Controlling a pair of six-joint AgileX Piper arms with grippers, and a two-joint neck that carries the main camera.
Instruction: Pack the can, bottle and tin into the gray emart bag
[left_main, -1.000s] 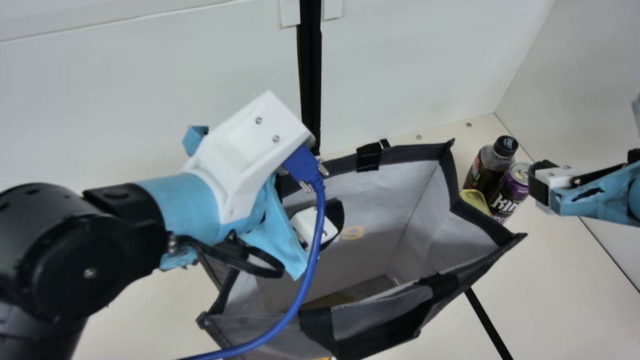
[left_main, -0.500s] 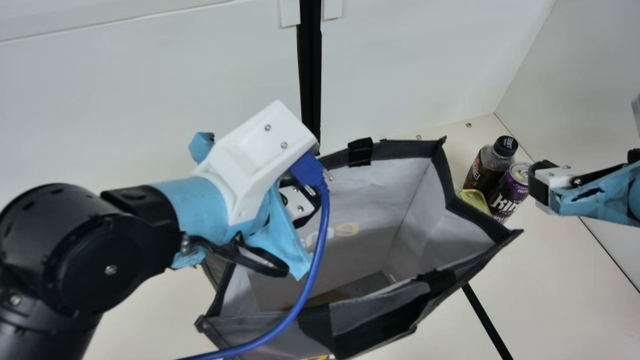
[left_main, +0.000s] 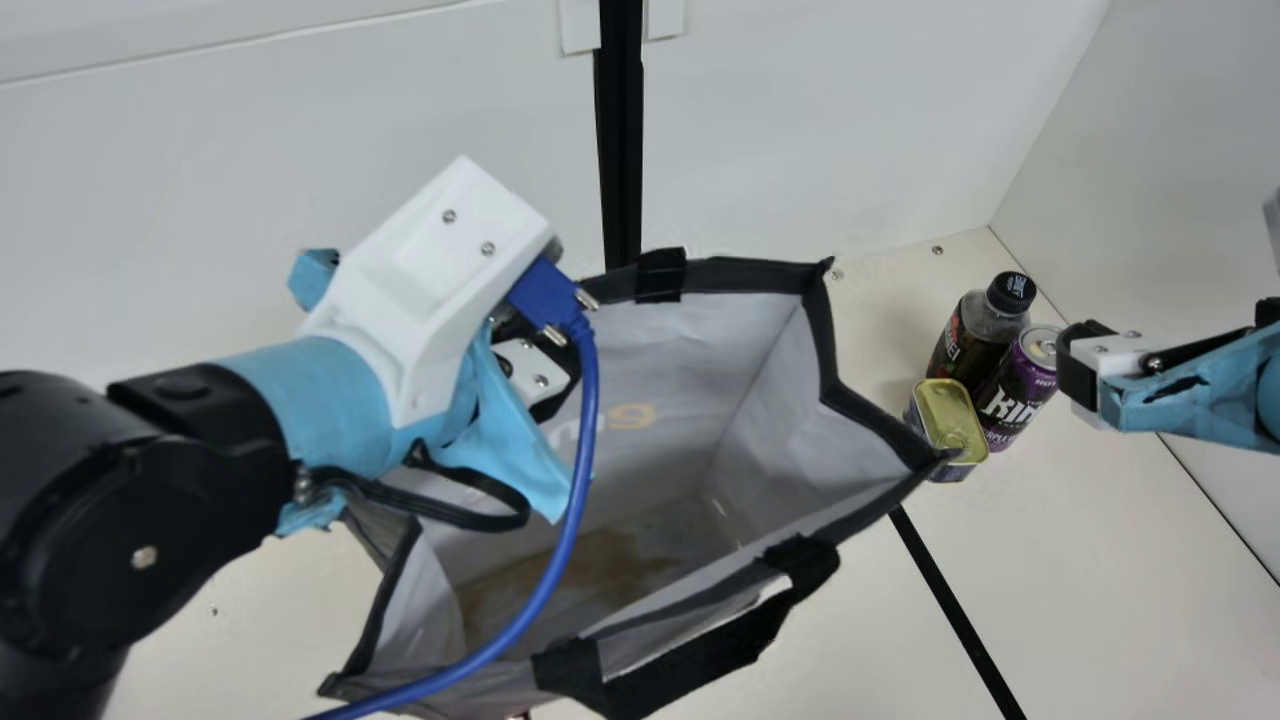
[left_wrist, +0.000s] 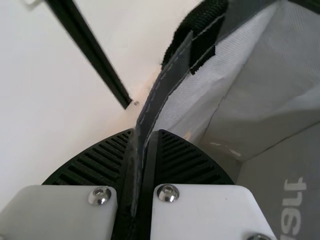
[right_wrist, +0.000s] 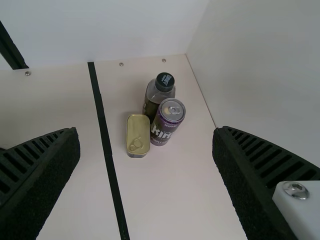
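Observation:
My left gripper (left_main: 540, 370) is at the back left rim of the gray bag (left_main: 740, 420), which stands open at the top. In the left wrist view the gripper (left_wrist: 146, 150) is shut on the bag's dark rim (left_wrist: 155, 102). My right gripper (left_main: 1085, 375) hangs near the can (left_main: 1018, 390); in the right wrist view the gripper (right_wrist: 146, 155) is wide open with nothing between its fingers. The dark bottle (left_main: 975, 335) stands behind the purple can, and the gold tin (left_main: 950, 425) lies beside them, right of the bag.
White walls (left_main: 850, 120) rise behind and at the right of the cream table (left_main: 1100, 580). A black strip (left_main: 960, 620) runs along the table. A blue cable (left_main: 570, 520) from my left arm hangs across the bag's opening.
My left arm first shifted slightly right, then moved left, and the bag's rim moved left with it. More of the tin now shows. The right arm has kept still.

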